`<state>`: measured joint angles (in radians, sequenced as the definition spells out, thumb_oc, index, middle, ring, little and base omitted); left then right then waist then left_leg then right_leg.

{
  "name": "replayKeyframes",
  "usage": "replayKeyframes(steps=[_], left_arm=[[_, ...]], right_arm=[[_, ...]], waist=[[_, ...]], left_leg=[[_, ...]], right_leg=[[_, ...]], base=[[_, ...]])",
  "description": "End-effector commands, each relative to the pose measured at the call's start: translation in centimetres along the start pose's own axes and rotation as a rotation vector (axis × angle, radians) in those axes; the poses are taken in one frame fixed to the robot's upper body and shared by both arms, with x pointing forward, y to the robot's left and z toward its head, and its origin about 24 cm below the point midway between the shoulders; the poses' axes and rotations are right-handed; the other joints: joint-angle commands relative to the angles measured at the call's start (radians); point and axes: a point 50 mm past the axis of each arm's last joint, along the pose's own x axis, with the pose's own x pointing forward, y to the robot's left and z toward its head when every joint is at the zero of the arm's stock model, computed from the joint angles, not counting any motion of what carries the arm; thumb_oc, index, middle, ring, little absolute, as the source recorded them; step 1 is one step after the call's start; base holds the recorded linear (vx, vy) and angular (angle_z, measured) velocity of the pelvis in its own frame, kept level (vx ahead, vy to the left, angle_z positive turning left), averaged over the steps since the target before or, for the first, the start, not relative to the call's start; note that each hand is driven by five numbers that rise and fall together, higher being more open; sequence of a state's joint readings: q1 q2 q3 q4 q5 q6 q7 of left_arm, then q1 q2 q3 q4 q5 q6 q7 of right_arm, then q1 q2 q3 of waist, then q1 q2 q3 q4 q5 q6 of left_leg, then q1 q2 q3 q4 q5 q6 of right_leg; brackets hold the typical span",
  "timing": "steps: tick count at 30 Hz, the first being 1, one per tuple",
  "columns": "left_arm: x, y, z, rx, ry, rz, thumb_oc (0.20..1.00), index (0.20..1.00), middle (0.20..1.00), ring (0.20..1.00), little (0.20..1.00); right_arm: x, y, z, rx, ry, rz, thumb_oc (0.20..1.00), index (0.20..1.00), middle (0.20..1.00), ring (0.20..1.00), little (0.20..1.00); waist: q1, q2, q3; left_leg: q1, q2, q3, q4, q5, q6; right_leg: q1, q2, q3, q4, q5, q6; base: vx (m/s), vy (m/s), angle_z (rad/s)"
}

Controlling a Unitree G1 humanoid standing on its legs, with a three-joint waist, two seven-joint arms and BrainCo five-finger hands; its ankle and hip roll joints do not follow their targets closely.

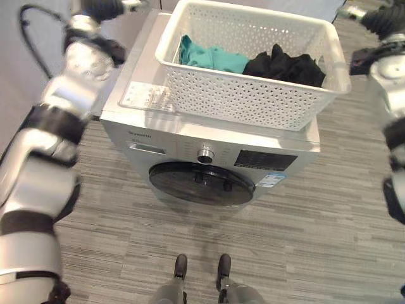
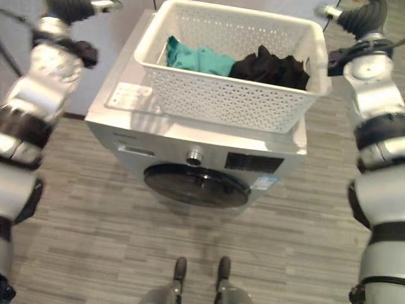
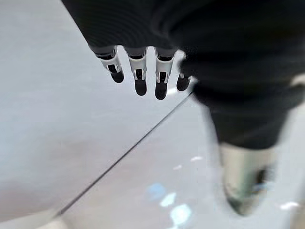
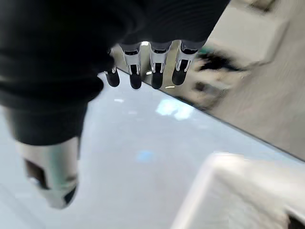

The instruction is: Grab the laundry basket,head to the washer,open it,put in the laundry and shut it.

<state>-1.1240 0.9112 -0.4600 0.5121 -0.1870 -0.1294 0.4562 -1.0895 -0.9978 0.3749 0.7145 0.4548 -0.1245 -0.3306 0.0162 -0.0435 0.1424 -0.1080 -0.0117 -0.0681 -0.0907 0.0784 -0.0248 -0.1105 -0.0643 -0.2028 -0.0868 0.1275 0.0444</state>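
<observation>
Overhead, basket of laundry atop washer, door visible below; left hand and right hand straight-fingered, empty.

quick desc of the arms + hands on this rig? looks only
Arms are silver-grey shells broken by black bands. The left hand and right hand each have a dark ribbed cover over the back and wrist, short silver fingers with dark tips, and a thicker silver thumb set apart.

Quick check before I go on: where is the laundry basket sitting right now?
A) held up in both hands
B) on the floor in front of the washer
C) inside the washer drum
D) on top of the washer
D: the white laundry basket, with teal and black clothes in it, rests on the top of the washer, whose round door is shut.
</observation>
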Motion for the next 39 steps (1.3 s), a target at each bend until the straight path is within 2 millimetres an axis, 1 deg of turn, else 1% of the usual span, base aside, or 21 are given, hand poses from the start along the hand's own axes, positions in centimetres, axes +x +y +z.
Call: replayKeyframes(steps=[1,2,3,5,7,8,10,11,14,16,17,18,19,22,24,25,26,27,30,34,39], left_arm=[[-2.9,5.3,-3.6,0.117,0.051,0.151,1.0,1.0,1.0,1.0,1.0],[-3.1,5.2,-3.6,0.119,0.054,0.145,1.0,1.0,1.0,1.0,1.0],[-6.1,7.6,-5.9,0.207,0.116,0.172,1.0,1.0,1.0,1.0,1.0],[-7.6,8.4,-6.8,0.248,0.145,0.168,1.0,1.0,1.0,1.0,1.0],[-12.9,10.5,-9.4,0.339,0.272,0.167,1.0,1.0,1.0,1.0,1.0],[-13.1,10.5,-9.4,0.341,0.275,0.164,1.0,1.0,1.0,1.0,1.0],[-18.3,11.2,-11.3,0.342,0.42,0.155,1.0,1.0,1.0,1.0,1.0],[-18.6,11.2,-11.2,0.344,0.423,0.151,1.0,1.0,1.0,1.0,1.0],[-25.1,10.9,-12.5,0.312,0.615,0.087,1.0,1.0,1.0,1.0,1.0],[-31.0,8.9,-13.4,0.13,0.835,0.053,1.0,1.0,1.0,1.0,1.0],[-31.2,9.0,-13.4,0.127,0.838,0.052,1.0,1.0,1.0,1.0,1.0],[-35.6,6.9,-13.9,0.024,1.014,0.007,1.0,1.0,1.0,1.0,1.0],[-35.7,6.9,-13.9,0.024,1.015,0.006,1.0,1.0,1.0,1.0,1.0],[-39.9,2.5,-14.6,-0.118,1.204,-0.078,1.0,1.0,1.0,1.0,1.0],[-43.3,-2.4,-14.4,-0.252,1.362,-0.174,1.0,1.0,1.0,1.0,1.0],[-46.3,-5.2,-13.9,-0.317,1.517,-0.215,1.0,1.0,1.0,1.0,1.0],[-46.3,-5.3,-13.9,-0.318,1.516,-0.214,1.0,1.0,1.0,1.0,1.0],[-49.0,-8.0,-12.6,-0.336,1.634,-0.336,1.0,1.0,1.0,1.0,1.0],[-51.0,-10.0,-11.2,-0.254,1.655,-0.565,1.0,1.0,1.0,1.0,1.0],[-51.2,-10.5,-11.1,-0.154,1.594,-0.721,1.0,1.0,1.0,1.0,1.0],[-50.3,-11.0,-11.2,-0.152,1.541,-0.728,1.0,1.0,1.0,1.0,1.0]], right_arm=[[-2.5,-8.1,-1.2,-0.125,-0.071,-0.214,1.0,1.0,1.0,1.0,1.0],[-2.7,-8.1,-1.4,-0.127,-0.066,-0.211,1.0,1.0,1.0,1.0,1.0],[-5.2,-9.9,-3.1,-0.165,-0.048,-0.232,1.0,1.0,1.0,1.0,1.0],[-6.5,-10.4,-4.0,-0.177,-0.032,-0.233,1.0,1.0,1.0,1.0,1.0],[-10.6,-10.8,-7.0,-0.215,0.064,-0.184,1.0,1.0,1.0,1.0,1.0],[-10.8,-10.7,-7.1,-0.217,0.067,-0.18,1.0,1.0,1.0,1.0,1.0],[-15.2,-10.2,-9.8,-0.213,0.181,-0.111,1.0,1.0,1.0,1.0,1.0],[-15.4,-10.2,-9.8,-0.214,0.185,-0.106,1.0,1.0,1.0,1.0,1.0],[-21.5,-8.5,-13.1,-0.215,0.389,0.039,1.0,1.0,1.0,1.0,1.0],[-26.2,-6.6,-15.1,-0.158,0.559,0.175,1.0,1.0,1.0,1.0,1.0],[-26.3,-6.7,-15.1,-0.16,0.561,0.179,1.0,1.0,1.0,1.0,1.0],[-29.4,-4.5,-16.1,-0.089,0.671,0.292,1.0,1.0,1.0,1.0,1.0],[-29.4,-4.5,-16.2,-0.09,0.672,0.293,1.0,1.0,1.0,1.0,1.0],[-32.1,-0.8,-17.3,-0.004,0.767,0.404,1.0,1.0,1.0,1.0,1.0],[-33.8,3.2,-17.7,0.049,0.802,0.532,1.0,1.0,1.0,1.0,1.0],[-34.3,5.7,-17.5,0.051,0.789,0.618,1.0,1.0,1.0,1.0,1.0],[-34.3,5.7,-17.5,0.051,0.788,0.618,1.0,1.0,1.0,1.0,1.0],[-34.1,8.1,-17.7,0.01,0.766,0.7,1.0,1.0,1.0,1.0,1.0],[-33.2,10.3,-17.6,-0.009,0.731,0.741,1.0,1.0,1.0,1.0,1.0],[-31.5,12.0,-17.9,-0.092,0.682,0.793,1.0,1.0,1.0,1.0,1.0],[-29.5,12.7,-17.2,-0.207,0.553,0.843,1.0,1.0,1.0,1.0,1.0]], waist=[[0.013,0.012,-0.033],[0.015,0.012,-0.039],[0.012,0.007,-0.047],[0.014,0.004,-0.053],[0.014,0.0,-0.066],[0.014,0.001,-0.072],[0.006,0.0,-0.077],[0.006,0.002,-0.083],[-0.002,0.001,-0.086],[-0.011,0.001,-0.076],[-0.011,0.002,-0.08],[-0.014,0.001,-0.075],[-0.015,0.002,-0.077],[-0.018,0.002,-0.073],[-0.02,0.0,-0.068],[-0.018,-0.003,-0.067],[-0.019,-0.003,-0.065],[-0.015,-0.005,-0.07],[-0.006,-0.006,-0.076],[0.015,-0.011,-0.077],[0.045,-0.018,-0.044]], left_leg=[[0.075,0.095,0.043,0.003,-0.084,-0.046],[0.083,0.098,0.042,0.003,-0.098,-0.047],[0.091,0.097,0.049,0.003,-0.093,-0.044],[0.1,0.098,0.052,0.003,-0.098,-0.042],[0.118,0.1,0.068,0.003,-0.106,-0.038],[0.125,0.102,0.068,0.004,-0.12,-0.039],[0.13,0.101,0.081,0.004,-0.115,-0.033],[0.135,0.103,0.08,0.004,-0.125,-0.034],[0.139,0.102,0.083,0.005,-0.127,-0.028],[0.142,0.102,0.086,0.007,-0.129,-0.024],[0.143,0.102,0.086,0.007,-0.129,-0.024],[0.145,0.101,0.09,0.009,-0.128,-0.022],[0.145,0.101,0.09,0.008,-0.128,-0.022],[0.142,0.101,0.097,0.01,-0.124,-0.02],[0.14,0.099,0.102,0.012,-0.118,-0.019],[0.139,0.096,0.099,0.013,-0.115,-0.018],[0.14,0.096,0.099,0.013,-0.116,-0.018],[0.14,0.094,0.096,0.013,-0.114,-0.018],[0.14,0.095,0.089,0.012,-0.113,-0.02],[0.137,0.105,0.079,0.018,-0.109,-0.029],[0.094,0.14,0.07,0.078,-0.105,-0.048]], right_leg=[[0.083,-0.068,-0.013,0.009,-0.108,0.105],[0.091,-0.064,-0.011,0.005,-0.118,0.107],[0.093,-0.068,-0.004,0.007,-0.11,0.105],[0.099,-0.067,0.001,0.005,-0.111,0.105],[0.107,-0.068,0.015,0.004,-0.109,0.107],[0.113,-0.066,0.018,0.002,-0.119,0.109],[0.11,-0.068,0.026,0.004,-0.11,0.106],[0.116,-0.066,0.028,0.002,-0.118,0.108],[0.117,-0.066,0.036,0.005,-0.117,0.102],[0.12,-0.066,0.037,0.007,-0.117,0.096],[0.121,-0.066,0.037,0.007,-0.117,0.096],[0.12,-0.067,0.039,0.009,-0.114,0.094],[0.119,-0.067,0.039,0.009,-0.115,0.095],[0.11,-0.068,0.048,0.011,-0.109,0.095],[0.105,-0.071,0.052,0.018,-0.107,0.096],[0.104,-0.073,0.052,0.02,-0.108,0.096],[0.104,-0.073,0.052,0.02,-0.108,0.096],[0.106,-0.075,0.048,0.02,-0.11,0.095],[0.113,-0.077,0.042,0.019,-0.114,0.093],[0.12,-0.069,0.038,0.016,-0.119,0.086],[0.121,-0.04,0.045,0.003,-0.127,0.069]], base=[[0.07,-0.005,0.05],[0.05,0.002,-0.02],[0.08,-0.004,-0.13],[0.02,0.001,-0.24],[0.03,-0.002,-0.19],[0.06,0.0,-0.17],[0.01,0.006,-0.29],[-0.06,0.004,-0.2],[-0.01,-0.002,-0.14],[-0.04,0.003,-0.05],[-0.08,0.013,0.0],[-0.03,0.009,0.0],[-0.05,0.01,0.0],[-0.06,0.012,-0.02],[-0.09,0.0,-0.15],[-0.07,-0.008,-0.22],[-0.06,-0.016,-0.12],[-0.02,-0.008,-0.06],[-0.01,-0.021,0.05],[-0.03,-0.075,0.17],[-0.12,-0.144,0.04]])
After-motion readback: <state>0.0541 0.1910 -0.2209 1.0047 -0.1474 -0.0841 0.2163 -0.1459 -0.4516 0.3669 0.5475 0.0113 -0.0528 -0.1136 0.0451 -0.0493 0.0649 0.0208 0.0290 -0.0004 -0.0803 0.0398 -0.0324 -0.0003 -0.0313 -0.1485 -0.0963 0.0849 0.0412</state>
